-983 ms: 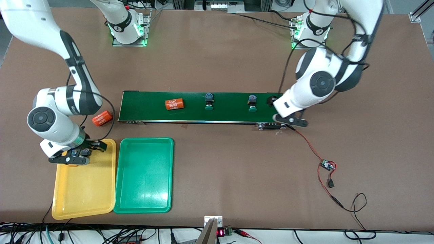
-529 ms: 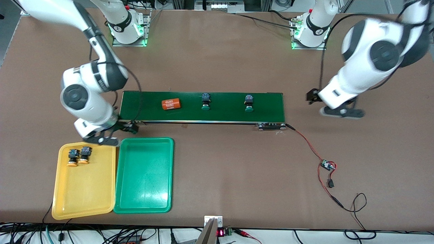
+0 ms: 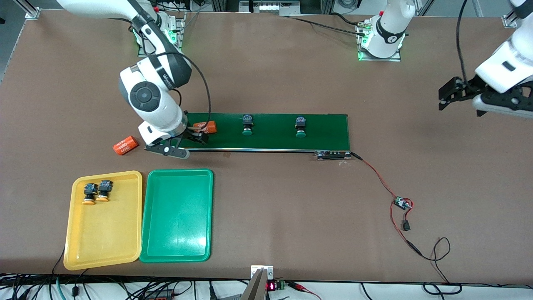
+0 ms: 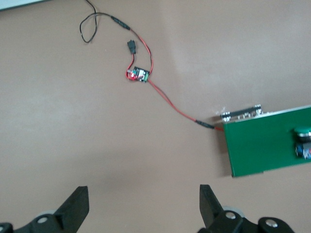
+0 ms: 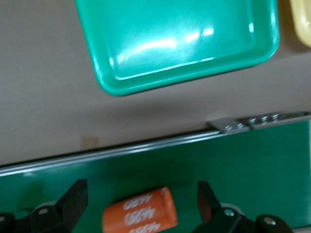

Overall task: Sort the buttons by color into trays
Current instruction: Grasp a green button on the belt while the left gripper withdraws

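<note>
While the front view laid out the whole table, the right wrist view showed that the right gripper (image 5: 141,204) hung wide open and empty over the long dark-green conveyor belt (image 3: 270,131), an orange cylinder printed "4680" (image 5: 140,212) lying on the belt between its fingers (image 5: 73,199). The same gripper (image 3: 193,135) sat over the belt's end toward the right arm's side. A second orange "4680" cylinder (image 3: 125,145) lay on the bare brown table (image 3: 266,216) off that end.

Two green-capped push-button switches (image 3: 247,125) (image 3: 300,127) stood on the belt, both at about three o'clock from the right gripper in the front view and well apart from it. The two yellow-orange-capped push-button switches (image 3: 88,194) (image 3: 104,191) rested side by side in the shallow yellow plastic tray (image 3: 104,241), at roughly seven o'clock from that gripper. The shallow green plastic tray (image 3: 177,216) lay just beside the yellow one.

The left gripper (image 4: 143,206) hovered open and empty over bare table past the belt's other end; its wrist view caught one green-capped switch (image 4: 303,143) and a small circuit board on red wires (image 4: 138,75).
</note>
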Available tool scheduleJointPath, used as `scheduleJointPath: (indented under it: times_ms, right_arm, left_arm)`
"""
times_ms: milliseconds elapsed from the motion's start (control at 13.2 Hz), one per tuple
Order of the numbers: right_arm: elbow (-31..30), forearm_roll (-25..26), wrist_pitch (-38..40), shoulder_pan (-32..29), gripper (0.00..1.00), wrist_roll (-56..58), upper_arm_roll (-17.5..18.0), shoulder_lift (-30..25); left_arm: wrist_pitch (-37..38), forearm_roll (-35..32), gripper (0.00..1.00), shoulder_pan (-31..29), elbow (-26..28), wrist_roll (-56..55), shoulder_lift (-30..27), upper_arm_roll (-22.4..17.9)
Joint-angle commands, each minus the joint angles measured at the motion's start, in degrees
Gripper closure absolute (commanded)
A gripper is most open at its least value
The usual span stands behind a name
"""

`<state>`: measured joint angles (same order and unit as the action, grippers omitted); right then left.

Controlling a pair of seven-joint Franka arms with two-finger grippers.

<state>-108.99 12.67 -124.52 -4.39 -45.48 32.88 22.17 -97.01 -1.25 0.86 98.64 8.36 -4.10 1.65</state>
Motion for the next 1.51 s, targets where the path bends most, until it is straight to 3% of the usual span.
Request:
scheduleJointPath:
  times_ms: [0, 529, 1436]
  right_arm:
    - [-0.79, -0.98, -0.81, 0.77, 0.0, -1.36, 1.05, 0.41]
    - [-0.52, -1.33, -2.66, 6.93, 0.0, -1.63, 1.05, 2.0]
    - [-0.87, -1.33, -2.13, 10.45, 0.0, -1.54, 1.05, 3.93]
  left_arm:
    - [4.02, -1.21, 0.0, 0.19, -3.72, 1.84, 1.46, -1.39]
    - [6.14, -0.6, 0.0, 0.98, -3.89, -3.08, 2.69, -0.69]
    - [3.85, -0.68, 0.0, 2.04, -5.74, -3.96, 6.21, -0.51]
